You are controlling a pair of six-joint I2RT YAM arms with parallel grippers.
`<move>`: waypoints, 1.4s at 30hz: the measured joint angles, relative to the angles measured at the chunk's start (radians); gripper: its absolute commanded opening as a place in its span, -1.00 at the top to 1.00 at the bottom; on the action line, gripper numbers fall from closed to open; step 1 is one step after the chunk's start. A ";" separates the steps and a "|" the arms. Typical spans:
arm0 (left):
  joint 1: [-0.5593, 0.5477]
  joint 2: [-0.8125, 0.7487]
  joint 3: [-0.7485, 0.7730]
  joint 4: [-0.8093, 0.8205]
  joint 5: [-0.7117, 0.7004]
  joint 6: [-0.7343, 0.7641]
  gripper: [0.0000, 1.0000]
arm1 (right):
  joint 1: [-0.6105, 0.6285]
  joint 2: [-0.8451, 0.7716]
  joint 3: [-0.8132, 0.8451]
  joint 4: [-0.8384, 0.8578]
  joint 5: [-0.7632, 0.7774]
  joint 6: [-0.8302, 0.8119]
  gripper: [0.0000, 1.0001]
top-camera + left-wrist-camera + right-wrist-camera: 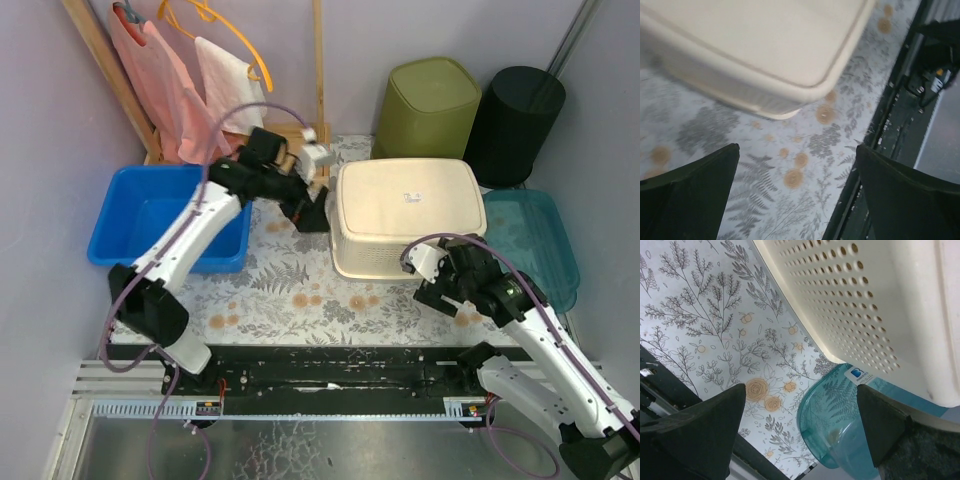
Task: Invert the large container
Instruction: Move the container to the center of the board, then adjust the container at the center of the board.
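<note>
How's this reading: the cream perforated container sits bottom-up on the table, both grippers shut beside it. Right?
Not shut: the wrist views show the left gripper and right gripper open beside the cream perforated container, which does sit bottom-up on the table.

Jaws spread wide, nothing held.
In the top view the left gripper (797,146) reaches to upper centre; the right gripper (801,386) sits lower right.

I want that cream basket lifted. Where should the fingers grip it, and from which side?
Probably the bottom rim, coming in from its left and right ends: the basket lies base-up, and its flat top looks too wide to pinch.
</note>
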 measured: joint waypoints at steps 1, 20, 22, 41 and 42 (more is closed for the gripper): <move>0.033 -0.024 0.006 0.013 0.000 -0.011 -1.00 | -0.005 -0.007 0.002 -0.002 -0.006 0.001 -0.98; 1.008 -0.171 0.210 -0.353 0.051 0.029 -0.76 | -0.014 0.304 0.554 -0.116 -0.599 -0.024 -0.98; 0.912 -0.132 0.222 -0.376 0.070 0.037 -0.77 | -0.014 0.344 0.544 -0.129 -0.609 -0.047 -0.98; 0.180 0.413 0.565 0.006 -0.222 -0.186 -0.90 | -0.077 0.142 0.285 -0.231 -0.485 -0.098 -0.99; 0.168 0.413 0.517 0.061 -0.254 -0.204 -0.90 | -0.079 0.137 0.267 -0.235 -0.484 -0.098 -0.99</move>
